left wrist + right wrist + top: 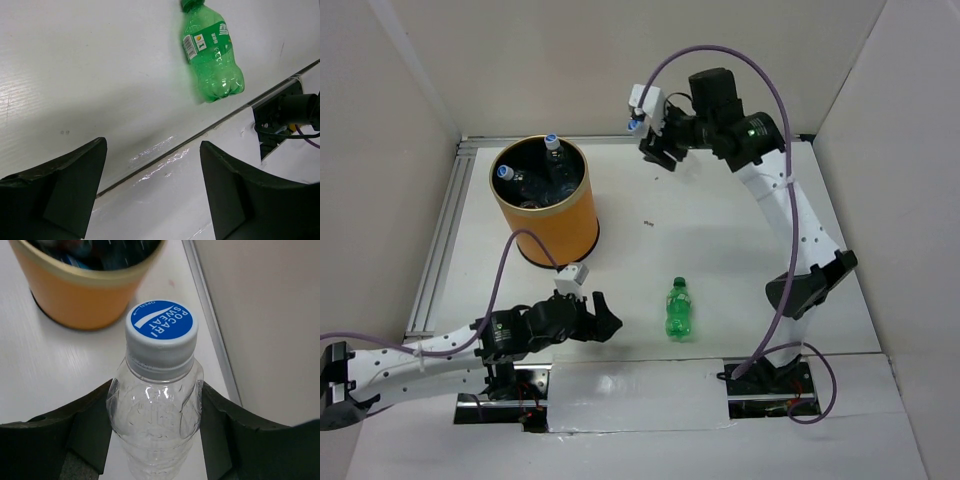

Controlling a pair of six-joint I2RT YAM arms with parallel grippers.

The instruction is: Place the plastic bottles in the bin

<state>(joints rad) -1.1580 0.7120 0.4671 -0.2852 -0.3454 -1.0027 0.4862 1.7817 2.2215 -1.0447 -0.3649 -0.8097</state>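
Note:
The orange bin [552, 215] stands at the back left with several clear blue-capped bottles [553, 150] inside; it also shows in the right wrist view [75, 295]. A green bottle [679, 309] lies on the table near the front middle, also in the left wrist view [211, 52]. My right gripper [653, 140] is raised at the back, right of the bin, shut on a clear bottle with a blue cap [157, 405]. My left gripper [603, 318] is open and empty, low over the table left of the green bottle.
A metal rail [438, 240] runs along the table's left side. Beige walls enclose the table on three sides. A white strip [630, 395] covers the near edge between the arm bases. A small dark speck [647, 223] lies mid-table.

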